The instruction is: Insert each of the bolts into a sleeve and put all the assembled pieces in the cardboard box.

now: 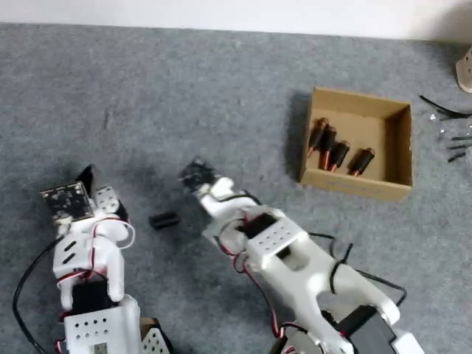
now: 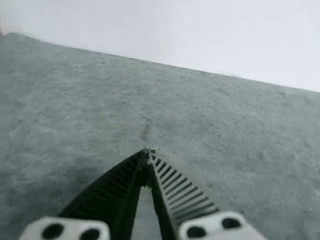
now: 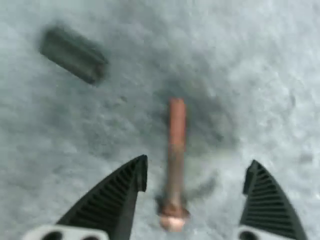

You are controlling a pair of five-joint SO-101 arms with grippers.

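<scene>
The right claw (image 3: 198, 160) hangs spread astride the bolt (image 3: 176, 145), which lies on the worktop (image 3: 280, 60) near the sleeve (image 3: 74, 54), head nearest the claw and shank pointing away, while the left claw (image 2: 148, 152), pressed together, sits beyond the sleeve.
</scene>
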